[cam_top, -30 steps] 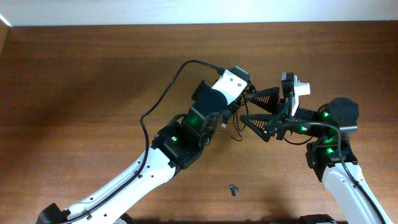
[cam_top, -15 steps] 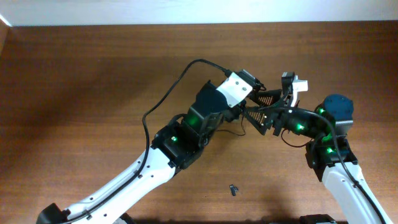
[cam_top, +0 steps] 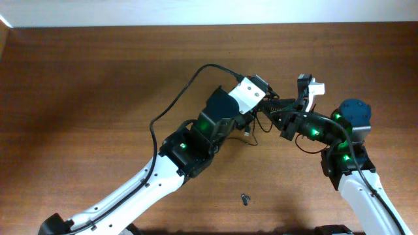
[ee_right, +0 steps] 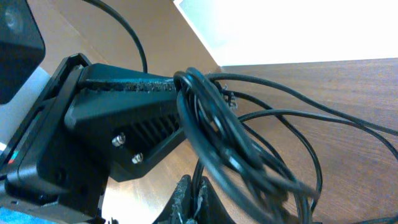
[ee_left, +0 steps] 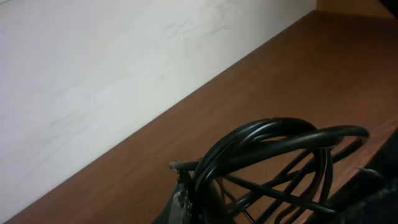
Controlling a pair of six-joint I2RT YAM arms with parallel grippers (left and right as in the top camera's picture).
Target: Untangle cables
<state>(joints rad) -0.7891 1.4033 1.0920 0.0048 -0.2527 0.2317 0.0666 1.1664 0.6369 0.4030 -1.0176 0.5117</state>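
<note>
The cables (cam_top: 251, 130) are a tangle of thin black cords hanging between my two grippers near the table's middle. In the overhead view my left gripper (cam_top: 247, 86) reaches right and is shut on the bundle. In the left wrist view the cables' loops (ee_left: 273, 134) arch up from my left gripper (ee_left: 186, 202) at the bottom edge. My right gripper (cam_top: 260, 114) comes in from the right and meets the left one. In the right wrist view my right gripper (ee_right: 196, 196) is shut on one cable strand (ee_right: 200, 171) below the looped cables (ee_right: 224, 134), which the left gripper's black fingers (ee_right: 130, 124) pinch.
A tiny dark clip-like piece (cam_top: 245, 199) lies on the brown table nearer the front. The left arm's thick black wire (cam_top: 171, 101) arcs over the table. A white wall (cam_top: 196, 12) runs along the far edge.
My right gripper, wide open a second ago, has closed on a strand of the cables beside the left gripper. The left gripper has shifted slightly right with the bundle.
</note>
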